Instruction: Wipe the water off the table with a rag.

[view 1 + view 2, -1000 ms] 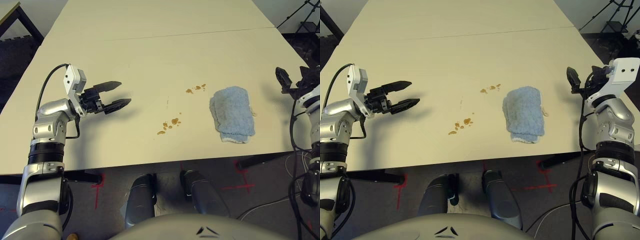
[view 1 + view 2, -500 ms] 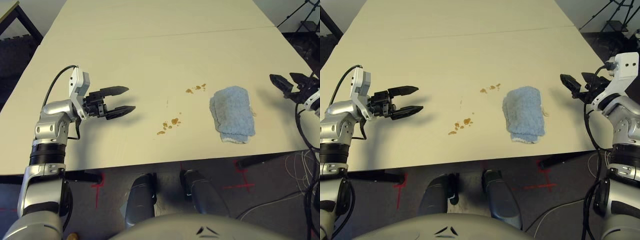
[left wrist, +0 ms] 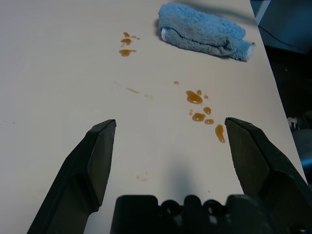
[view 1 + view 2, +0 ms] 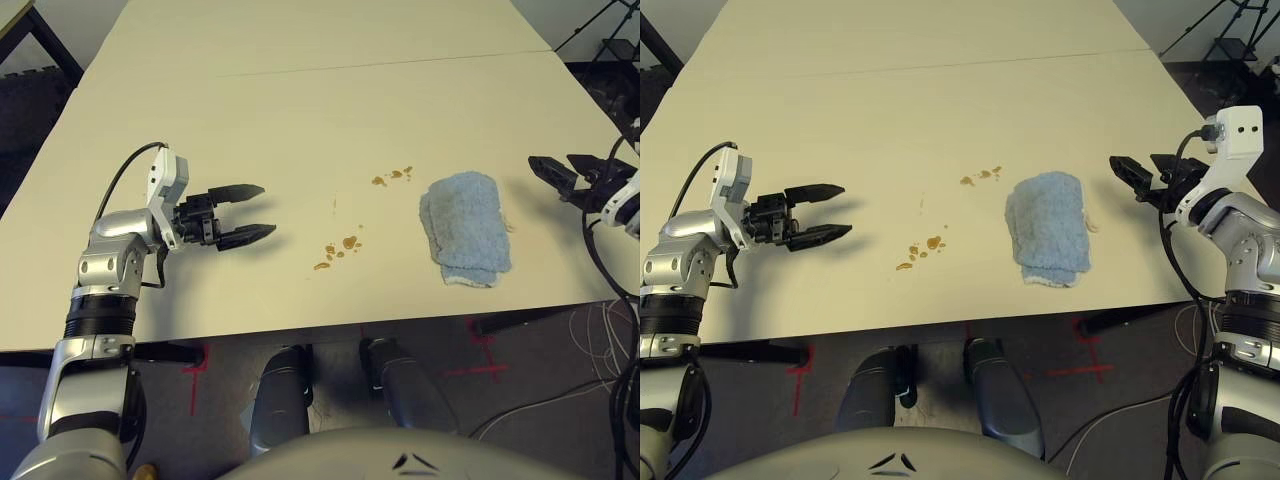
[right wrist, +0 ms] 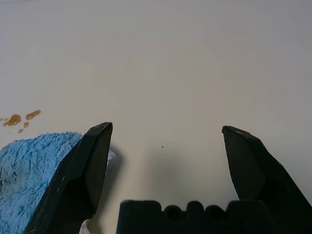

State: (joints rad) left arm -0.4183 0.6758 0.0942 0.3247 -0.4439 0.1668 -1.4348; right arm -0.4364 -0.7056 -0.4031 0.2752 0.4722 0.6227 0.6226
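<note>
Both grippers spread wide, empty: rag (image 4: pixel 464 228) just left of right gripper (image 4: pixel 1137 178); water (image 4: pixel 340 247) right of left gripper (image 4: pixel 253 212).

A darker wooden desk (image 4: pixel 20 14) with black legs stands at the far left corner, over dark floor mats (image 4: pixel 30 110). Red tape crosses (image 4: pixel 195 372) mark the grey floor under the near edge. Loose cables (image 4: pixel 570 385) trail on the floor at the right, and a black tripod (image 4: pixel 1220 30) stands at the far right
</note>
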